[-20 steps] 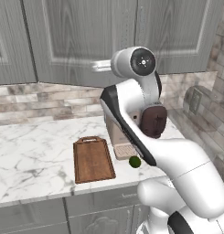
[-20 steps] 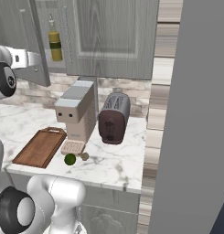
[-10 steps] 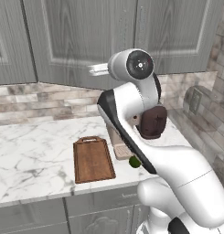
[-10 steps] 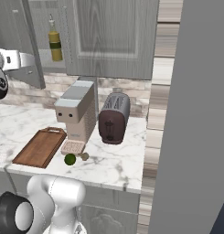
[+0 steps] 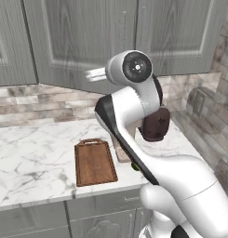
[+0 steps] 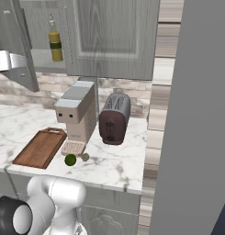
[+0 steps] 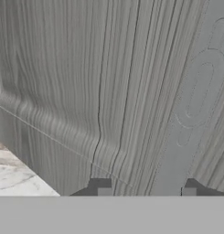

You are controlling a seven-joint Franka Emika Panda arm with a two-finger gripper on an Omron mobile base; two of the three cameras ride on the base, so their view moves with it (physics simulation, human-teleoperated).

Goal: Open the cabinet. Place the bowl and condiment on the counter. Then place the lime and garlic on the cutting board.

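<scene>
- The lime (image 6: 70,159) and the garlic (image 6: 85,157) lie close together near the front edge of the bench (image 6: 118,166), just off the cutting board (image 6: 40,148). Both are round, so a careless nudge could roll either one over the edge.
- The coffee machine (image 6: 77,114) and the toaster (image 6: 115,118) stand under the cabinet (image 6: 114,36). A low arm swing could clip them.
- The end effector (image 7: 146,191) sits hard against the wood-grain door (image 6: 15,41), which stands partly swung out. Its fingertips (image 7: 104,189) are apart, but I cannot tell whether they are clamped on anything. If they are only resting there, the pull may slip and the door stop short of fully open.
- The condiment (image 6: 55,43) stands upright on the shelf inside, behind the door's edge. It is slim and tall, so a reach through too narrow a gap could topple it.
- Count: one lime, one garlic, one cutting board, one coffee machine, one toaster, one condiment.
</scene>
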